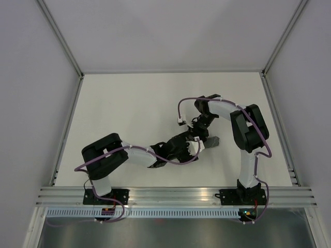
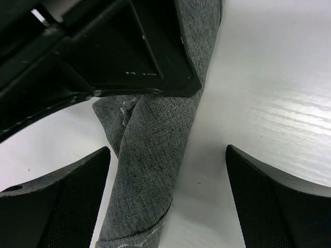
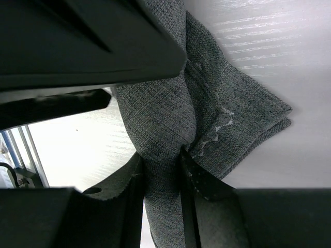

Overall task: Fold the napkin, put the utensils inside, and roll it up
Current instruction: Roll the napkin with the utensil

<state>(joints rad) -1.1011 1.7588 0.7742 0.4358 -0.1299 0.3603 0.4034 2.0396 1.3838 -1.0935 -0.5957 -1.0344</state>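
Left gripper (image 2: 168, 155) hangs wide open over the table (image 2: 269, 77), holding nothing. Its fingers (image 2: 67, 201) straddle the napkin (image 2: 150, 170), a rolled grey tube lying nearer one finger than the other. Further right, the right gripper (image 3: 161, 161) is closed tight on the roll, with cloth bunched between its pads. No utensil shows in any view (whether one lies inside the roll cannot be told).

The likely risk is that the pinch bears on one spot only and a layered corner flares loose beyond it. Letting go could let the cloth spring open. The two grippers are also crowded together, so a closing left gripper might strike the right.

The flared corner appears to both wrist cameras. The left wrist camera alone shows the open jaws and the roll's near end. From above, the arms hide all but a grey stub of cloth.
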